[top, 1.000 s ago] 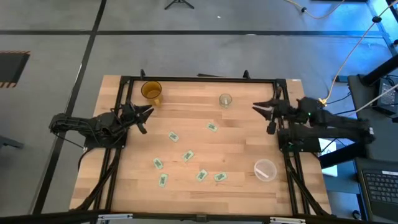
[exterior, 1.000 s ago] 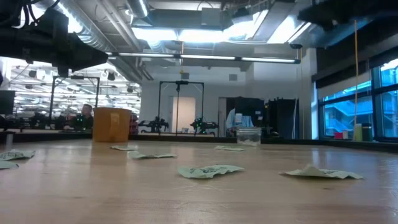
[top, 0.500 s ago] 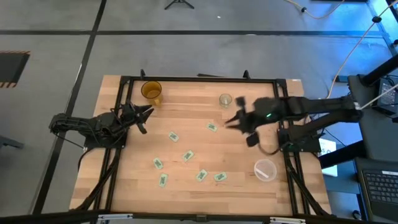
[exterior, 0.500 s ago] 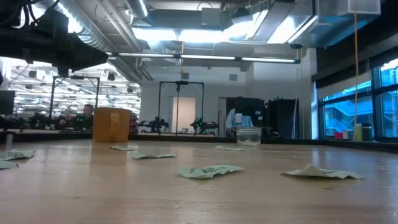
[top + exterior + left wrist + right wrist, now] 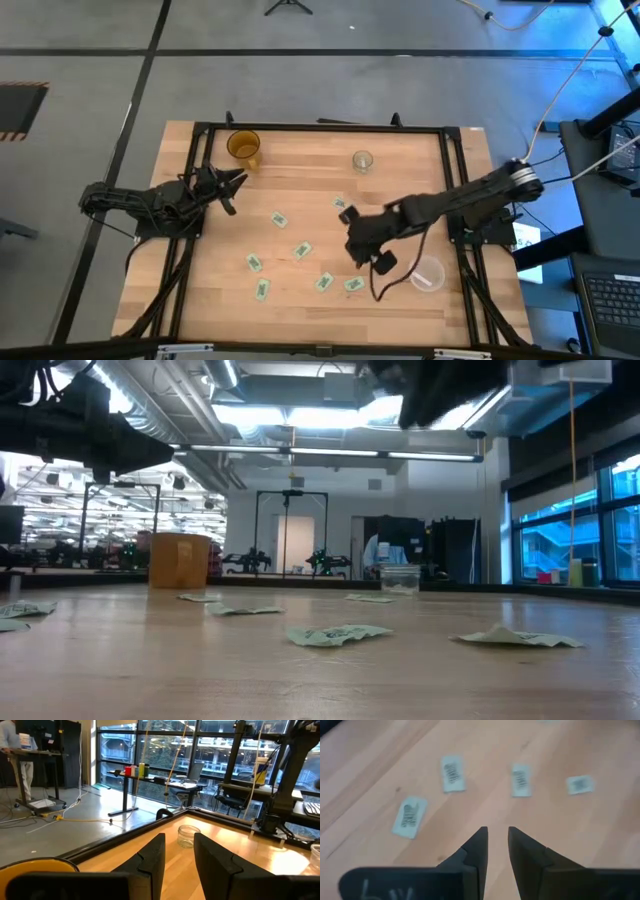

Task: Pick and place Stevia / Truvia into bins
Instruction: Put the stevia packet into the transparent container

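Several white-and-green Stevia packets lie flat on the wooden table, among them one [image 5: 279,218], another [image 5: 302,250] and a third [image 5: 353,284]. The low view shows them as flat slips, such as this packet [image 5: 335,633]. The clear round bin [image 5: 427,272] stands near the table's right near corner. My right gripper [image 5: 350,243] hovers over the table's middle, open by a narrow gap [image 5: 498,845], above bare wood with packets [image 5: 410,816] [image 5: 521,780] ahead of it. My left gripper [image 5: 232,186] waits at the table's left side, its fingers narrowly open [image 5: 179,855].
A yellow cup [image 5: 243,146] stands at the far left corner and a small clear jar [image 5: 362,160] at the far middle. A black frame [image 5: 320,127] runs around the table's edges. The right arm [image 5: 470,200] stretches across the right half.
My right arm has swung from the table's right edge toward its middle and near side, reaching out over the packets. Its gripper now points down at the wood. The left arm and the packets have kept still.
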Available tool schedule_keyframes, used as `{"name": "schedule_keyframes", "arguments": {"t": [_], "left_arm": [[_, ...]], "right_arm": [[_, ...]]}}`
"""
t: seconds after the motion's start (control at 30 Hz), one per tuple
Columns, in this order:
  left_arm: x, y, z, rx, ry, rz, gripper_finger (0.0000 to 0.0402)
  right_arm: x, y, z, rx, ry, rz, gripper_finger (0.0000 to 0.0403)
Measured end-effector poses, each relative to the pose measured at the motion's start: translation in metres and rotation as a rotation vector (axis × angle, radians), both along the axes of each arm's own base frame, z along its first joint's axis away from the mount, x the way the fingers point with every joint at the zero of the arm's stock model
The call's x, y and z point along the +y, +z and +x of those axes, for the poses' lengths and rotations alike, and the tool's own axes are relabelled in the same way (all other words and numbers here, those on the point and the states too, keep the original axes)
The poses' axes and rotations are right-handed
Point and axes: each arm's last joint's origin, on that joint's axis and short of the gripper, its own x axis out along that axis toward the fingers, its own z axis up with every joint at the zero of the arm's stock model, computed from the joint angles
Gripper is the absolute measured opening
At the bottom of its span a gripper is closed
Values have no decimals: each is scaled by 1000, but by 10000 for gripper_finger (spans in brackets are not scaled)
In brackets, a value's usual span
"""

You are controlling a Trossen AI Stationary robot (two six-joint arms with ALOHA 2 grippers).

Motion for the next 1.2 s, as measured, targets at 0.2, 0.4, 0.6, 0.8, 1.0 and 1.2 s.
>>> {"name": "schedule_keyframes", "arguments": {"t": [0.2, 0.4, 0.6, 0.8, 1.0, 1.2], "left_arm": [[0, 0, 0, 0, 0, 0, 98], [0, 0, 0, 1, 0, 0, 98], [0, 0, 0, 1, 0, 0, 98], [0, 0, 0, 1, 0, 0, 98], [0, 0, 0, 1, 0, 0, 98], [0, 0, 0, 1, 0, 0, 98]], "right_arm": [[22, -43, 12, 140, 72, 9, 79], [42, -75, 15, 243, 38, 24, 79], [55, -95, 15, 303, -13, 40, 79], [63, -115, 16, 353, -18, 23, 79], [64, -127, 17, 378, -73, 7, 79], [64, -131, 18, 389, -73, 1, 79]]}}
